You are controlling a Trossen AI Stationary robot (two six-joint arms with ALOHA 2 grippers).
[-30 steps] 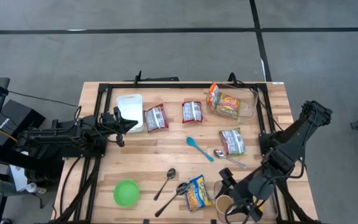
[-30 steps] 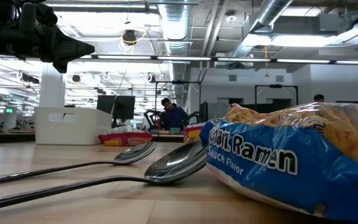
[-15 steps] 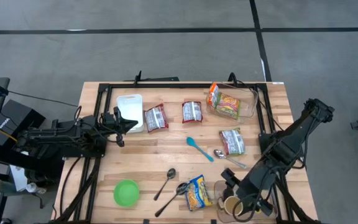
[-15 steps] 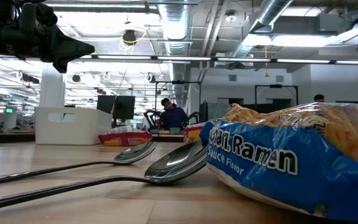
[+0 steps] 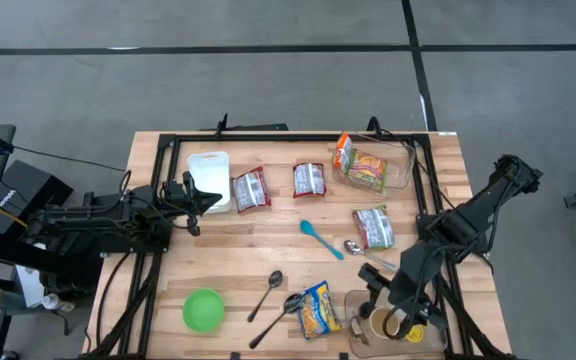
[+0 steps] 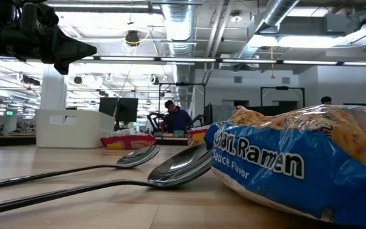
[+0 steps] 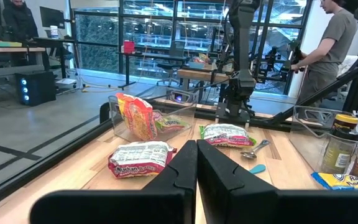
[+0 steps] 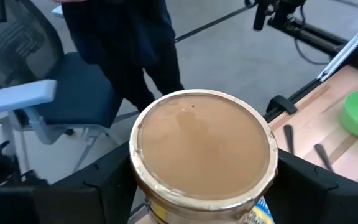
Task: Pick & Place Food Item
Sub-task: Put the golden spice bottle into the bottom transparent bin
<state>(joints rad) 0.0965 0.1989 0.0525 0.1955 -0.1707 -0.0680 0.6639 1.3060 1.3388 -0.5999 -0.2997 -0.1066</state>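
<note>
Left claw [image 7: 196, 163] closed; right claw [image 5: 386, 322] apparently spread wide
</note>
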